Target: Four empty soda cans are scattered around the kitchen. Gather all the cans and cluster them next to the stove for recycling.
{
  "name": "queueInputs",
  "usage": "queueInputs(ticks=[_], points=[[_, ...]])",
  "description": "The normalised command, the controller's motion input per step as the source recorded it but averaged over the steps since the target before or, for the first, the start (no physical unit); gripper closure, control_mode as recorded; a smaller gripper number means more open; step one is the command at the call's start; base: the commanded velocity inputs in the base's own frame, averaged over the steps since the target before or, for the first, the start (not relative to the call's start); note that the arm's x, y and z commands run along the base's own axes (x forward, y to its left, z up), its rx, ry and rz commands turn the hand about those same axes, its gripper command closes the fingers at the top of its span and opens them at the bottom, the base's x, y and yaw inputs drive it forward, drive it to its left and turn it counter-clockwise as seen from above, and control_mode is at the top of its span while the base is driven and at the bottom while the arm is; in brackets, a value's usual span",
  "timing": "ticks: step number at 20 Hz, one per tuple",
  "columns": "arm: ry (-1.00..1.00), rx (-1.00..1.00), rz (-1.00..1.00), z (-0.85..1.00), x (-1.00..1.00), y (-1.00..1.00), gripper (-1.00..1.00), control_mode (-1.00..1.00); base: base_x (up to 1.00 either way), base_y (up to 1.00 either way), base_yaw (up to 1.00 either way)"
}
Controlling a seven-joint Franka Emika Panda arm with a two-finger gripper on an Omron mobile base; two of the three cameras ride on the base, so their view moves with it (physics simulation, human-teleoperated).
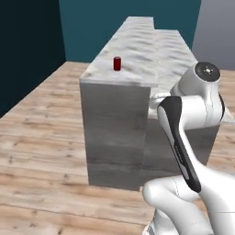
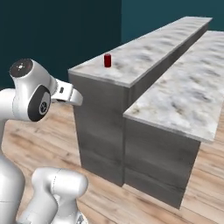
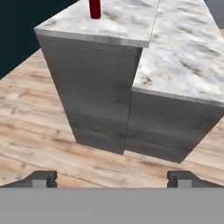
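Your arm is folded up close to the base, elbow high, with the forearm reaching forward toward the near end of the island. In the hand view the two fingertips sit far apart at the bottom corners, so your gripper is wide open with nothing between the jaws. It hangs short of the island, over bare wooden floor, looking at the island's grey end wall.

The island has two levels. The taller marble top runs along the left side as you face it; the lower marble top runs alongside it on the right and steps down from it. Both end in sharp square corners facing you, and the lower top's front edge overhangs its grey wall slightly.

One red soda can stands upright on the taller top, near the end closest to you and toward the left edge. In the right base view the same can stands a little back from the near corner, and in the hand view its upper part is cut off by the top of the frame. It is well apart from your gripper and higher than it.

Open floor lies left of the island, running back to the dark teal wall, and between you and the island's end.
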Motion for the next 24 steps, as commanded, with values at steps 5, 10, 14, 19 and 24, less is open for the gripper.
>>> queueInputs(ticks=[5, 10, 14, 19, 24], points=[[0.00, 0.00, 0.00, 0.00, 0.00, 0.00, -1.00, 1.00, 0.38, 0.61, -0.24], [0.00, 0.00, 0.00, 0.00, 0.00, 0.00, -1.00, 1.00, 0.54, 0.42, -0.26], [0.00, 0.00, 0.00, 0.00, 0.00, 0.00, -1.00, 1.00, 0.57, 0.34, -0.29], [0.00, 0.00, 0.00, 0.00, 0.00, 0.00, -1.00, 1.00, 0.45, 0.40, -0.26], [0.00, 0.00, 0.00, 0.00, 0.00, 0.00, -1.00, 1.00, 0.33, 0.62, -0.22]])
